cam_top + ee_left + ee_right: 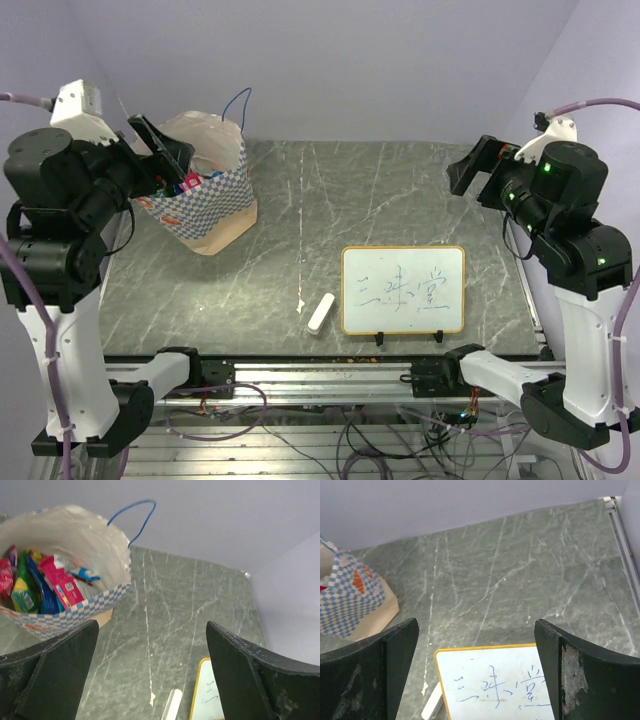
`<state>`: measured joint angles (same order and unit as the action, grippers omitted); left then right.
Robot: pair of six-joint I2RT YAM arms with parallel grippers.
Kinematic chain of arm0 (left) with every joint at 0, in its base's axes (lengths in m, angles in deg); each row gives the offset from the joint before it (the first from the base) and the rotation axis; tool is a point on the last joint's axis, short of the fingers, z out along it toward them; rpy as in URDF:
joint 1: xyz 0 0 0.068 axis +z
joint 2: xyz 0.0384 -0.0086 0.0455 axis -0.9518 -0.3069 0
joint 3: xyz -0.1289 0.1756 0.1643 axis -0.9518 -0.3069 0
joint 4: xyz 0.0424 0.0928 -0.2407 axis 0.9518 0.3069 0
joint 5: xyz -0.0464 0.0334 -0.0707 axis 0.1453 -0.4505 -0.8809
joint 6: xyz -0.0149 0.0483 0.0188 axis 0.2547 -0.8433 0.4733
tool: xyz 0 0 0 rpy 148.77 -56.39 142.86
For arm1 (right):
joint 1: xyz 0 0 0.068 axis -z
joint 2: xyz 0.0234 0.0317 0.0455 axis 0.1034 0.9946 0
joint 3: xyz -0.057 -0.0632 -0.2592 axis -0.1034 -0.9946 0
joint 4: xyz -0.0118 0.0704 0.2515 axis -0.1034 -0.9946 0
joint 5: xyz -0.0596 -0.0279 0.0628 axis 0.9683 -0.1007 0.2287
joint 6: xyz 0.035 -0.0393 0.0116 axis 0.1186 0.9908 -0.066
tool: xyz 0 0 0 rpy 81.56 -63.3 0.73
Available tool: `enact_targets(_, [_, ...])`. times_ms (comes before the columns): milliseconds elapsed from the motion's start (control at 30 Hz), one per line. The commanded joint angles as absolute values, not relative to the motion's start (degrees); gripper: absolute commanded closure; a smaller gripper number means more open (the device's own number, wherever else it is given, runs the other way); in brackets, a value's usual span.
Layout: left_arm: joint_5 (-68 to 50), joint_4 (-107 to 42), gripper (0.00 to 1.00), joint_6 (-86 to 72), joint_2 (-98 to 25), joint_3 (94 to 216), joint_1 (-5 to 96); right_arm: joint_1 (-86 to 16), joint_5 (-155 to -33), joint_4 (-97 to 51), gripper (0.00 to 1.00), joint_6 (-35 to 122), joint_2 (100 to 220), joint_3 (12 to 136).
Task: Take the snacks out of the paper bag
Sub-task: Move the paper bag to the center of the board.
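Note:
The paper bag (210, 195) stands at the table's back left, tan with a blue-and-white checkered band and blue cord handles. It also shows in the left wrist view (85, 607) and the right wrist view (350, 600). Several snacks (45, 582) lie inside it, pink-red, yellow-green and blue packets; they peek out in the top view (185, 183). My left gripper (160, 150) hovers open and empty near the bag's mouth. My right gripper (470, 168) is open and empty, raised at the back right.
A yellow-framed whiteboard (403, 290) with blue writing stands at the front right. A white eraser block (320, 312) lies just left of it. Pale lavender walls close the back and sides.

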<state>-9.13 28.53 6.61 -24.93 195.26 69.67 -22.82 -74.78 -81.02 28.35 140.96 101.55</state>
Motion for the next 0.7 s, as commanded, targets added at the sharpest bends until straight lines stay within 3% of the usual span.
enact_targets(0, [-7.5,23.6,0.01,8.2,-23.8,187.5,69.6,-20.0,-73.4,-77.7,0.00,28.1,139.1,96.1])
enact_targets(367, [-7.1,11.3,0.01,11.2,-24.2,165.0,69.3,-12.5,-75.7,-70.5,0.00,29.4,136.1,79.0])
enact_targets(667, [-3.4,4.0,0.00,10.5,-31.0,160.0,65.1,-10.9,-78.6,-64.7,0.00,30.0,136.4,72.6])
